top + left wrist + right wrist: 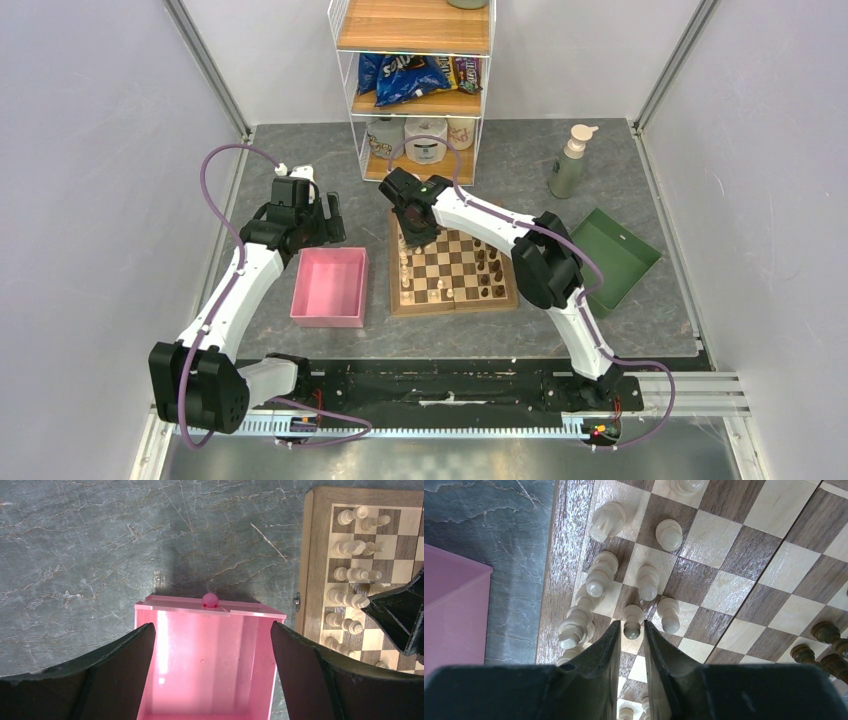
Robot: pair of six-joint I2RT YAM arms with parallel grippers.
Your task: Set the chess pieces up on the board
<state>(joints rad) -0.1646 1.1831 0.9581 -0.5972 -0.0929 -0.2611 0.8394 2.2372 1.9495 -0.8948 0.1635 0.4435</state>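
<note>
Fingers (604,655) of the right gripper (630,630) flank a white pawn (632,617) standing straight up on the board (724,587); left gripper (212,627), spread wide, is farther off

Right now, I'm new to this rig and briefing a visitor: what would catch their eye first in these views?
First, the right hand reaching across the board, its fingers flanking one cream pawn near the board's left edge; whether it actually grips is unclear. Next, the bright pink tray left of the board, with the open left hand above it.
</note>
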